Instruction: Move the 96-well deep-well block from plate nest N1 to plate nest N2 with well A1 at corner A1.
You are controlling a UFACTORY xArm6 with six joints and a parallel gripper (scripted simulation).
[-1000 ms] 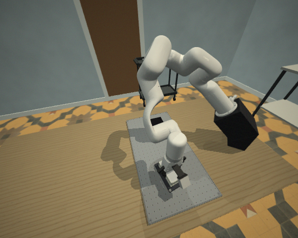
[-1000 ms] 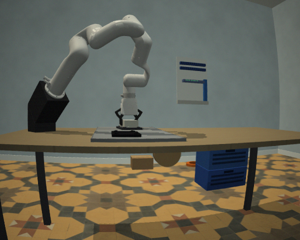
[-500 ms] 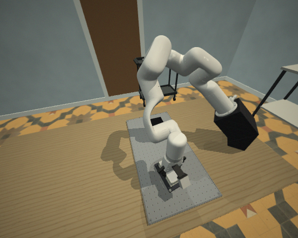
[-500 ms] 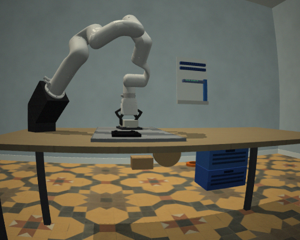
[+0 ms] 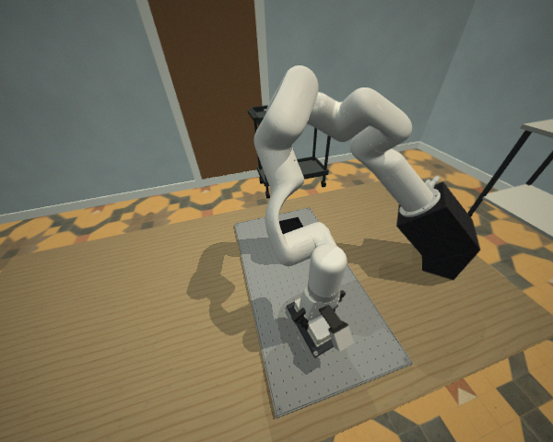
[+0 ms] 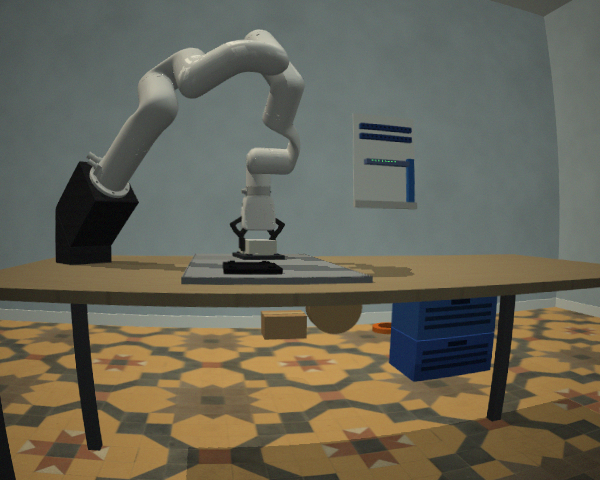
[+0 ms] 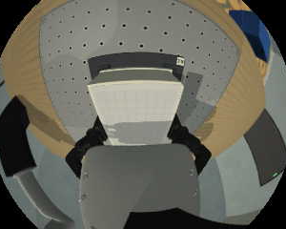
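The white deep-well block (image 5: 323,332) sits on the black plate nest N1 (image 5: 314,343) near the front of the grey perforated baseplate (image 5: 310,304). My gripper (image 5: 318,327) stands straight above it with its black fingers against two opposite sides, shut on the block. In the side view the block (image 6: 259,246) rests low on N1 (image 6: 259,255) between the fingers of the gripper (image 6: 258,242). The wrist view shows the block (image 7: 135,105) between the fingers of the gripper (image 7: 138,130), with the rim of N1 (image 7: 137,63) beyond it. The empty nest N2 (image 5: 291,224) (image 6: 252,267) lies at the plate's other end.
The arm's black base pedestal (image 5: 439,238) stands on the wooden table to the right of the baseplate. My own arm links arch over N2. A blue cabinet (image 6: 442,335) and a cardboard box (image 6: 283,324) sit on the floor beyond the table.
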